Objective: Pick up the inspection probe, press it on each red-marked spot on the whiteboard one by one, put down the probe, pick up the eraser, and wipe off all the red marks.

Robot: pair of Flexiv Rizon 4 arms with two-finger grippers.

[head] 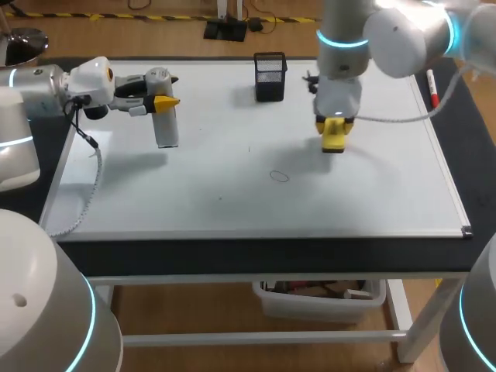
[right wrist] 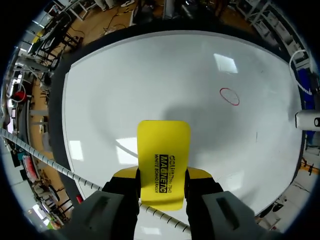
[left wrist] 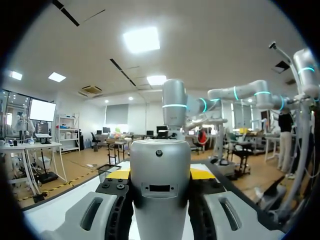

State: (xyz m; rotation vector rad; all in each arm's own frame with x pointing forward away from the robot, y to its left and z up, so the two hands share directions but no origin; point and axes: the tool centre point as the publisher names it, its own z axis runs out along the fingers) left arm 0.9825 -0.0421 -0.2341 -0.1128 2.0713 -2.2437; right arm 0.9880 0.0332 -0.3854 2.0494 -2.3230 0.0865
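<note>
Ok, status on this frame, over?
Left hand shut on probe, over whiteboard left side. Right hand shut on eraser, mid-board. One red circle unwiped, nothing blocking it.

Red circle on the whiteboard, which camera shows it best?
The right wrist view: the red circle is clear on the whiteboard, ahead of the eraser. The head view shows it only faintly; the left wrist view misses it.

On my monitor the table [head: 232,256] spans mid-frame, black-edged, on white legs [head: 407,329]. At lower centre, a clear plastic bin [head: 318,301] sits beneath it above wooden floor [head: 194,310]. Yellow-black floor tape [head: 116,17] crosses the upper left. In the left wrist view, a ceiling light panel [left wrist: 141,39] glows.
</note>
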